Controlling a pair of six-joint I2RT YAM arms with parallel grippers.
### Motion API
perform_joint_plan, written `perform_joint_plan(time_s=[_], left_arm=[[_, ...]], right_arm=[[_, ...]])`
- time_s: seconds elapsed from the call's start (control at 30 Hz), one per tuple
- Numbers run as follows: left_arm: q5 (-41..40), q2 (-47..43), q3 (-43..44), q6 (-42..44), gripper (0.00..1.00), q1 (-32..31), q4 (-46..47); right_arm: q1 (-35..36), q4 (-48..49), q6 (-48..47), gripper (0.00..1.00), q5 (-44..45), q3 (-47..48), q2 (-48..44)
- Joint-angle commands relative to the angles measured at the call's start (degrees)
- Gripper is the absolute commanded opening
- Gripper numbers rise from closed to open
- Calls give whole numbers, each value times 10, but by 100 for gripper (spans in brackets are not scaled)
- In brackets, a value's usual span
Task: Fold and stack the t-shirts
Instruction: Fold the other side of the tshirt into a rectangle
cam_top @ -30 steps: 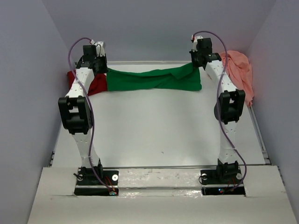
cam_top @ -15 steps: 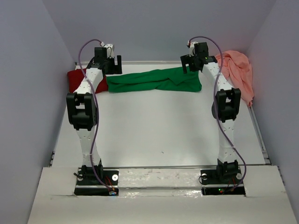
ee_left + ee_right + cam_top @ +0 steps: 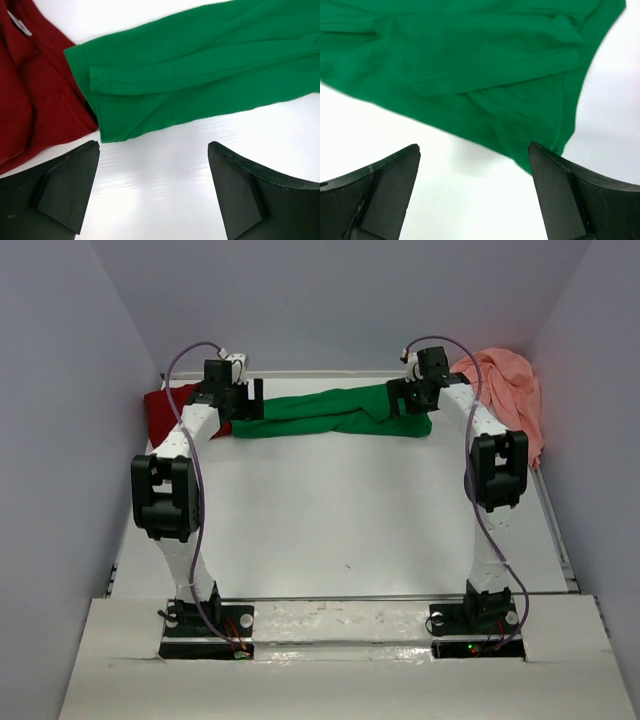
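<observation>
Left arm point(image 3: 165, 495) and right arm point(image 3: 495, 470) are being shown bolted at the near edge, both being reached out toward the far side across the bare white worktop point(image 3: 330, 520)

Left pincer point(image 3: 152, 150) is being held with jaws spread wide and nothing between them. It is being kept over bare worktop, just on the near side of the left end of the green shirt point(image 3: 200, 65). Contact with the worktop cannot be told

Right pincer point(image 3: 474, 149) is likewise being held wide apart and gripping nothing. It is being kept just near of the green shirt's right end, with cloth edge and white worktop being seen in the gap

The green shirt is being left bunched into a long band across the far part of the worktop, spanning from one pincer to the other, with folds and a hem being seen at each end

Dark red shirt point(image 3: 30, 100) is being shown heaped in the far left corner, and the green shirt's left end is being laid against it and slightly over its edge

Salmon-pink shirt point(image 3: 510, 390) is being shown piled in the far right corner against the side wall, beyond the right arm. Whether it is touching the green one cannot be told
</observation>
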Motion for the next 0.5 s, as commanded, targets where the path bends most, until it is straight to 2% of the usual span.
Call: perform_joint_plan(time_s=[0.0, 0.1, 0.27, 0.47], left_arm=[[-16, -75, -23, 5, 99, -16, 26], [-24, -98, -58, 4, 99, -19, 54], [-35, -104, -78, 0, 99, -20, 71], [-46, -86, -91, 0, 99, -22, 92]], right_arm=[[28, 12, 20, 94, -66, -15, -73], [46, 25, 15, 94, -60, -30, -81], [59, 39, 34, 94, -101, -28, -62], [65, 42, 38, 93, -84, 5, -25]])
